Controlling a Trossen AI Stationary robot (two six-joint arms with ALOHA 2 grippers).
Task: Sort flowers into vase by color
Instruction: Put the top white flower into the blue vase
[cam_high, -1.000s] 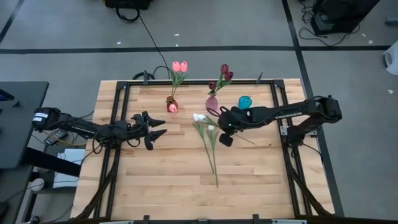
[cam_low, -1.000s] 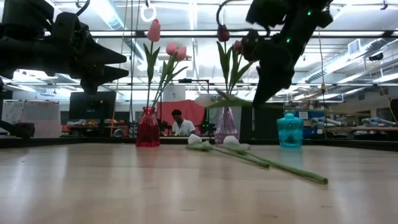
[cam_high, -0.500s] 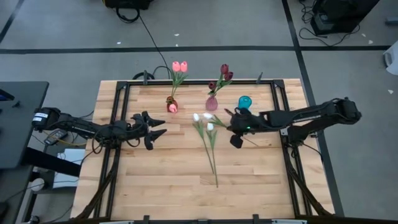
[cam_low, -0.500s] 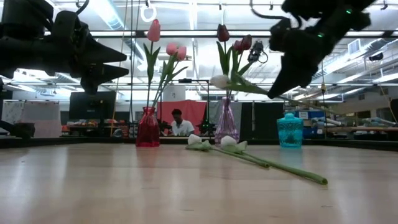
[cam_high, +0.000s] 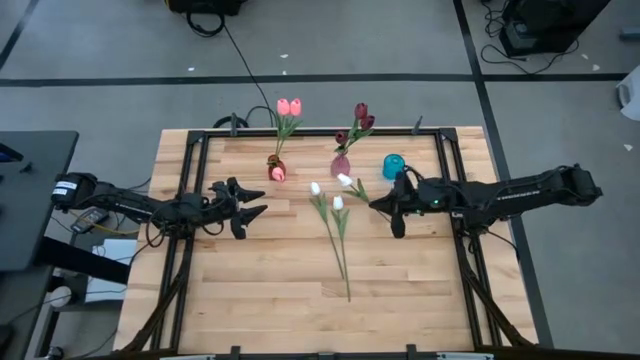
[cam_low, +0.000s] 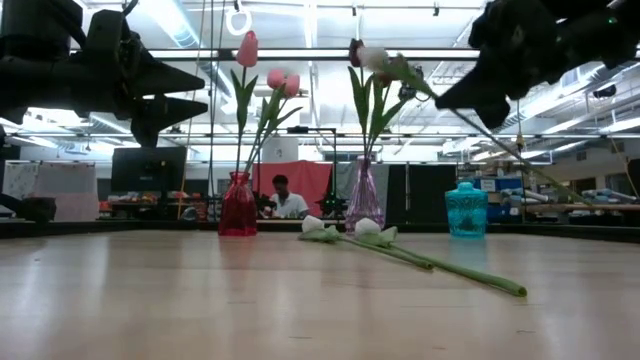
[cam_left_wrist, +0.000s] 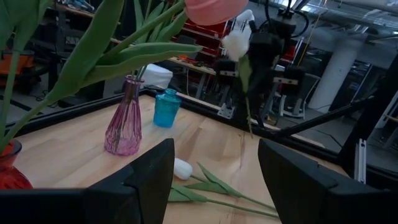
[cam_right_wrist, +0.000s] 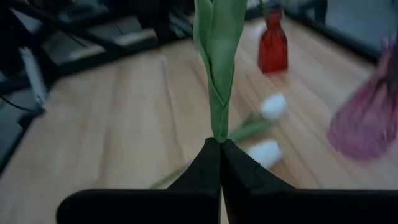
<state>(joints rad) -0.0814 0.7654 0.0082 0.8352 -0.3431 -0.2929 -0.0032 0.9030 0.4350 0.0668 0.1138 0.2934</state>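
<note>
My right gripper (cam_high: 380, 203) is shut on a white tulip (cam_high: 345, 180) above the table's middle right; in the low view its head (cam_low: 372, 55) stands high in front of the dark red tulips. Two more white tulips (cam_high: 337, 205) lie flat on the table, stems toward the near edge. Pink tulips (cam_high: 288, 106) stand in the red vase (cam_high: 275, 168), and dark red tulips (cam_high: 360, 112) in the purple vase (cam_high: 341, 165). The teal vase (cam_high: 394, 164) holds nothing. My left gripper (cam_high: 250, 205) hovers open over the left half. My right gripper pinches the white tulip's stem (cam_right_wrist: 217, 138) just below its leaves, between both fingertips. The fingers come about level from the table's right side. The tulip is lifted clear and slants, head up toward the left, with the stem's lower end (cam_low: 520, 160) trailing down behind the gripper.
The three vases stand in a row near the far edge, the teal one closest to my right arm. A black frame runs around the tabletop. The near half of the wooden table (cam_high: 280, 290) holds only the stem ends of the lying tulips.
My right gripper has drawn toward the table's right edge, staying shut on the white tulip. The tulip has risen and tipped from nearly level to slanting with its head high.
</note>
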